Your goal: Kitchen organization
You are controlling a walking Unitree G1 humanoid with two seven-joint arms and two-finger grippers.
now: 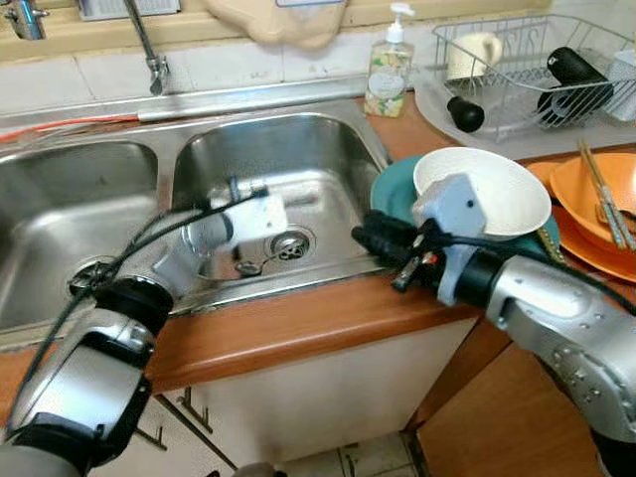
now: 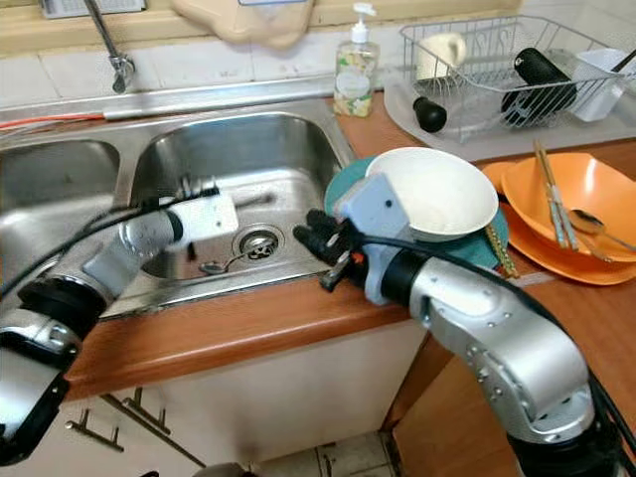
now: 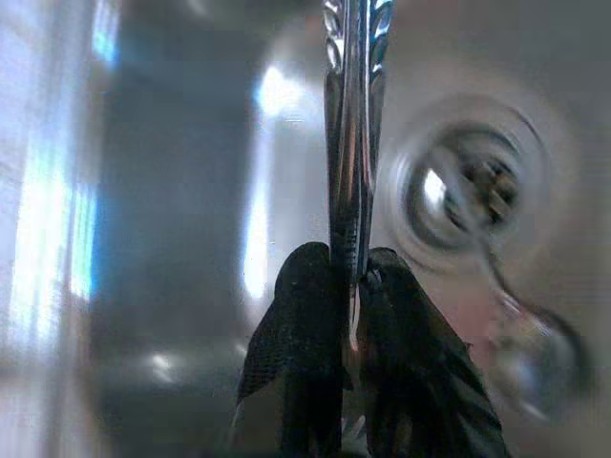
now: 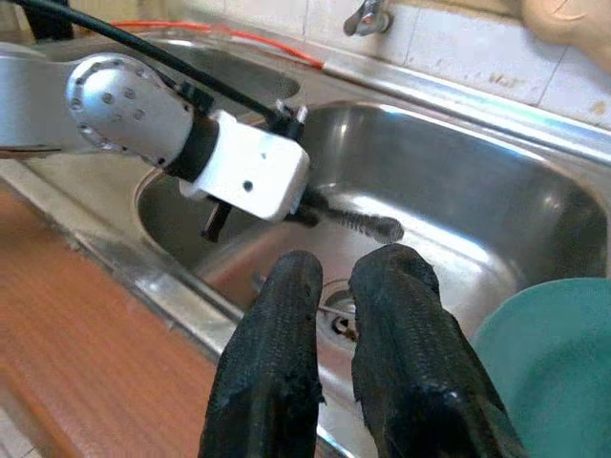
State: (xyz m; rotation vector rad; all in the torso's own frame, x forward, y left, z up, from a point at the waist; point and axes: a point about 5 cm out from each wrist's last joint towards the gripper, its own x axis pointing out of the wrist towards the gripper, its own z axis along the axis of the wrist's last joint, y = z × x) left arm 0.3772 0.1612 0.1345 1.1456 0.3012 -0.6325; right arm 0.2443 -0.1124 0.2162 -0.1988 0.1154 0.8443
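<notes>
Your left gripper (image 3: pixel 348 286) is pinched on a metal utensil handle (image 3: pixel 349 143), held inside the right sink basin (image 1: pixel 328 149) above the drain (image 1: pixel 290 244), where a spoon (image 2: pixel 221 264) lies. Your right gripper (image 4: pixel 329 277) hovers over the basin's front edge, fingers nearly together and empty, beside the white bowl (image 1: pixel 497 184) on the teal plate (image 1: pixel 390 194).

My eye views are bright and mostly sharp, with soft, even light. The steel sink (image 1: pixel 268 169) shines with pale glare on its walls. My left wrist view is dim and very blurry, with the drain (image 3: pixel 473 191) smeared. My right wrist view is clear and well lit.
</notes>
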